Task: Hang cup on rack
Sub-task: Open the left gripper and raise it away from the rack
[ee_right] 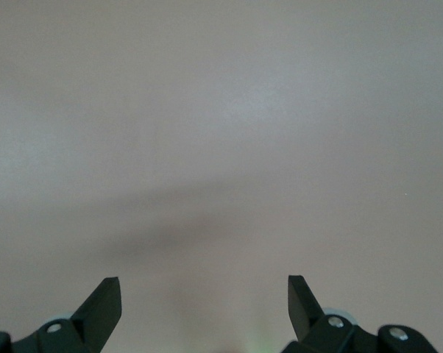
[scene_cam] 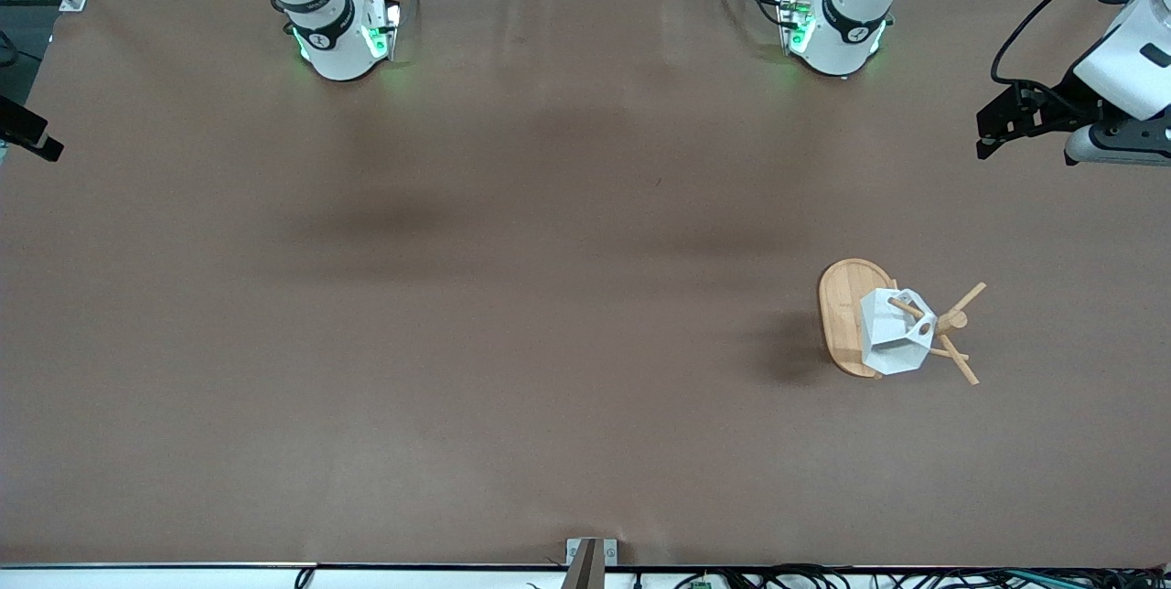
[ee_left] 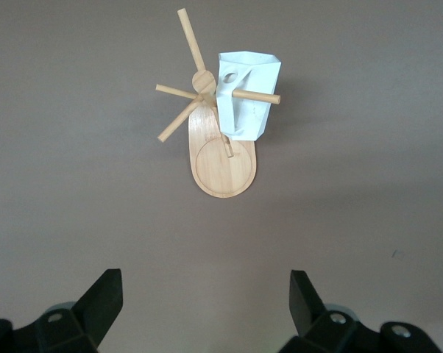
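Observation:
The bamboo rack (scene_cam: 842, 305) stands on the table toward the left arm's end, with its pegs spreading from the central post. The white faceted cup (scene_cam: 892, 337) hangs on a peg by its pierced handle tab, over the oval base. In the left wrist view the rack (ee_left: 221, 165) and the cup (ee_left: 247, 95) show well apart from my fingers. My left gripper (scene_cam: 988, 136) (ee_left: 207, 294) is open and empty, up in the air over the table's edge at the left arm's end. My right gripper (ee_right: 204, 298) is open and empty over bare table; only a black tip of it shows in the front view.
The brown table top (scene_cam: 512, 296) is bare apart from the rack. Both arm bases (scene_cam: 343, 36) (scene_cam: 837, 26) stand along the edge farthest from the front camera. A small metal bracket (scene_cam: 590, 557) sits at the nearest edge.

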`<state>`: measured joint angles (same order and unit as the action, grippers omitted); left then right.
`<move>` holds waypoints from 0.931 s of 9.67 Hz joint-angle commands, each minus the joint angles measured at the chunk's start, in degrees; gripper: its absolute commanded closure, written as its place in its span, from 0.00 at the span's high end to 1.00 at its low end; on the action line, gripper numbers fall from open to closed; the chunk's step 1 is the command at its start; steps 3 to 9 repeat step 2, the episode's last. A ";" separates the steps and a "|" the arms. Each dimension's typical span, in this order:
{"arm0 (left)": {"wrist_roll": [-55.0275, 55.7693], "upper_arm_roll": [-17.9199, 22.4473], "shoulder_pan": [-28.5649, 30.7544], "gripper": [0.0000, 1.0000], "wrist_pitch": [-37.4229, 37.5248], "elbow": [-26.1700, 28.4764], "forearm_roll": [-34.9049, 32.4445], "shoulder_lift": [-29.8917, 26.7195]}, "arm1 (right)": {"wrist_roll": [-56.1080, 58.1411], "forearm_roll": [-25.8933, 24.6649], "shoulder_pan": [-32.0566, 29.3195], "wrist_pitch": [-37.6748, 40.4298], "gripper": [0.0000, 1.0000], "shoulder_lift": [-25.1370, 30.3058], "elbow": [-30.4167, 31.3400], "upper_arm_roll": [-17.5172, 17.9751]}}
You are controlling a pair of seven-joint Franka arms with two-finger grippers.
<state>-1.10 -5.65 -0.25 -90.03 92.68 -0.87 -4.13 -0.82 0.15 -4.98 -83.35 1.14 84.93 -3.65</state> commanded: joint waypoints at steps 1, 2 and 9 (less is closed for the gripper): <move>0.58 -0.06 -0.54 1.00 2.31 -0.40 0.70 0.52 | 0.20 -0.77 -0.38 0.38 1.00 -0.08 -0.29 0.40; 0.49 -0.06 -0.54 1.00 2.58 -0.31 1.04 0.52 | 0.21 -0.59 -0.47 0.38 1.00 -0.08 -0.29 0.31; 0.49 -0.06 -0.54 1.00 2.58 -0.31 1.04 0.52 | 0.21 -0.59 -0.47 0.38 1.00 -0.08 -0.29 0.31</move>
